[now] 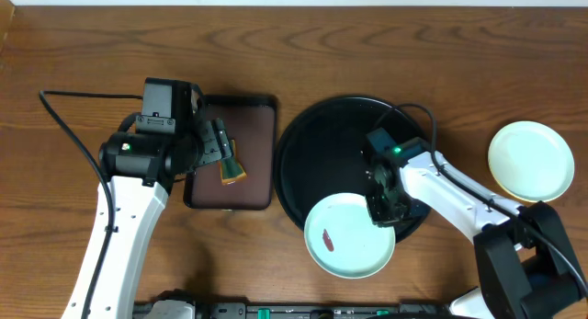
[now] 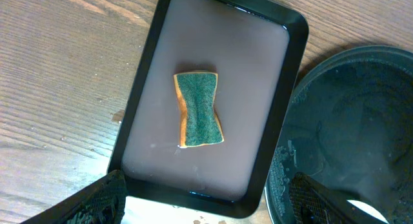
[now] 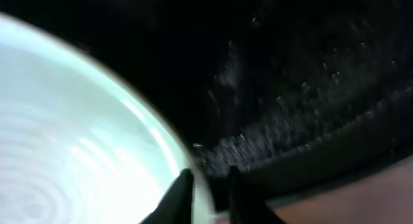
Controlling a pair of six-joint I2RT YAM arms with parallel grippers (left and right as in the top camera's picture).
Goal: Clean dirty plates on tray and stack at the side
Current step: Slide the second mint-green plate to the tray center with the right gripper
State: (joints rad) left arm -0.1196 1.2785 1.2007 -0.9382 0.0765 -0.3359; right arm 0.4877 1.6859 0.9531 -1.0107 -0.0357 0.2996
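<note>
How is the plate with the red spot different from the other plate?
The spotted plate is mint-white and smeared; the yellow plate looks clean. The spotted plate overlaps the black tray, pinched by the right gripper; the yellow plate lies alone on the table. Both are round.

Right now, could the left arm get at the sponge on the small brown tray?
Probably yes: the left gripper hangs open above the sponge, which lies alone on the brown tray with nothing covering it.
</note>
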